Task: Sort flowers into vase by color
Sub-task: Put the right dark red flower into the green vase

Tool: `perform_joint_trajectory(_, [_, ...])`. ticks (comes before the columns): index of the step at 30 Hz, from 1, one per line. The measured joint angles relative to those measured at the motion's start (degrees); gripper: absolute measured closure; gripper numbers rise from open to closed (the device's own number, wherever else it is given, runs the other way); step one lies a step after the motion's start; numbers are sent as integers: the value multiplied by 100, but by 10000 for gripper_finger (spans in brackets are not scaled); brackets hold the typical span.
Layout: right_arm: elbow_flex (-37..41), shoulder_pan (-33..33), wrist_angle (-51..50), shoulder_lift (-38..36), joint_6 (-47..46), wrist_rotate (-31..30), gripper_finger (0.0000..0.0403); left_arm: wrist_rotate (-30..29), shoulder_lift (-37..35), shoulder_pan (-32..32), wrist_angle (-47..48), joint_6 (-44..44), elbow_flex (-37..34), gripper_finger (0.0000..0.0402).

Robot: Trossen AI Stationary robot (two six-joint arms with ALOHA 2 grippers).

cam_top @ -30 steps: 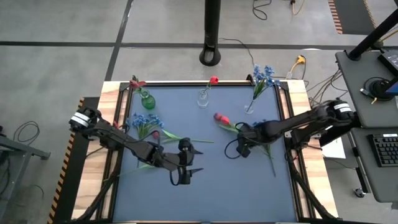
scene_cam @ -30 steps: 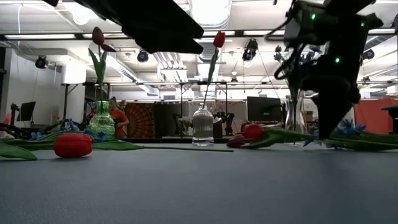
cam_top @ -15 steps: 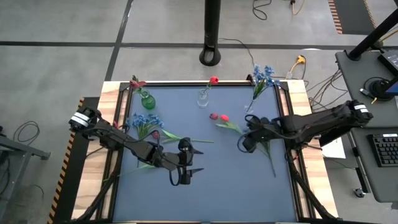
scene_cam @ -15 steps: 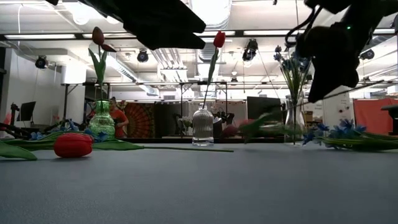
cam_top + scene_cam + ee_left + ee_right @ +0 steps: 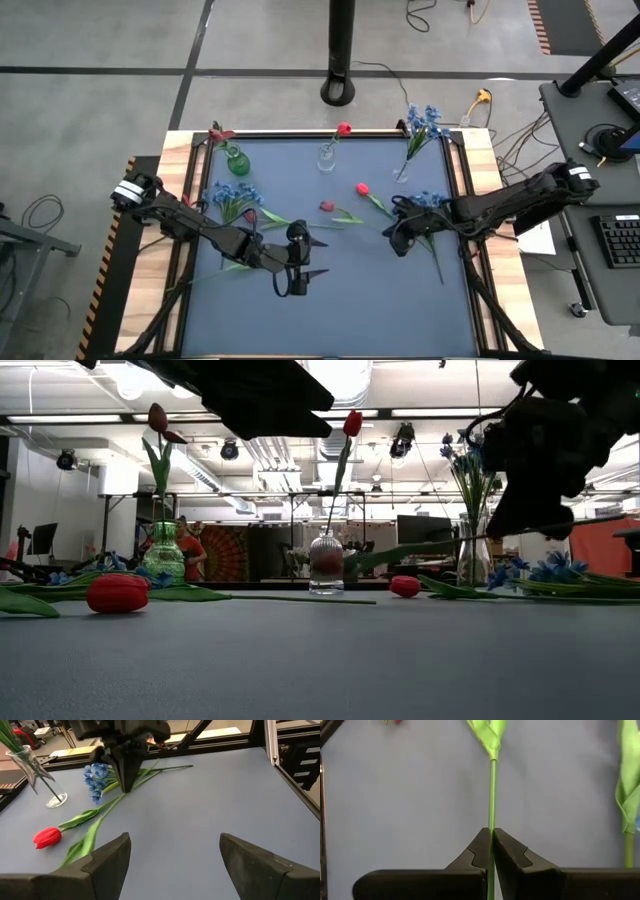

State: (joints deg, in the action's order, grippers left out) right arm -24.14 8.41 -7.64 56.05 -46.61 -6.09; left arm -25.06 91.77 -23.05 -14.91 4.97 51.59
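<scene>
My right gripper (image 5: 396, 238) hovers right of the table's middle and is shut on a thin green stem. In the low view the maroon flower (image 5: 326, 563) is off the table in front of the clear vase, and its stem rises to that gripper (image 5: 510, 532). A bright red tulip (image 5: 362, 188) lies on the mat beside it, its stem pointing at the gripper. My left gripper (image 5: 316, 259) waits open near the middle of the table, pointing right, and touches nothing. My right gripper pinches the maroon flower's bare stem (image 5: 492, 815) between its two fingertips (image 5: 480, 845), below the leaves (image 5: 490, 732). The fingers come from above, slanting toward the table's left, and lie along the stem. The flower is lifted clear and lies nearly level, bloom toward the left.
Along the far edge stand a green vase (image 5: 237, 160) with a maroon bloom, a clear vase (image 5: 327, 156) with a red tulip and a clear vase (image 5: 402, 172) with blue blossoms. Loose on the mat lie a red tulip (image 5: 250, 215) and blue bunches (image 5: 235, 192) (image 5: 430, 202).
My right gripper has risen from the mat and shifted slightly left. The two blooms that lay together have parted. The maroon one has swung toward the left and near side and is lifted clear. The red tulip has shifted a little right and lies on the mat.
</scene>
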Motion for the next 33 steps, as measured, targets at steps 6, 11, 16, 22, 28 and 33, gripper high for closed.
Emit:
perform_joint_trajectory(6, [25, 0, 110, 480, 154, -145, 390, -2, 0, 25, -9, 0, 0, 116])
perform_joint_trajectory(11, [11, 0, 98, 847, 390, -314, 390, -2, 0, 31, -7, 0, 0, 116])
perform_joint_trajectory(16, [-141, -2, 60, 1014, 621, -300, 389, -2, 0, 31, -7, 0, -4, 116])
perform_joint_trajectory(22, [-338, -2, -337, 1047, 824, -286, 353, -4, 0, 31, -9, 29, -63, 116])
perform_joint_trajectory(28, [-508, 5, -526, 1049, 1164, -350, 280, -48, 0, 31, -31, 62, -74, 116])
perform_joint_trajectory(33, [-575, 37, 248, 1276, 2331, -533, 243, -50, 0, 31, -58, 36, -74, 116])
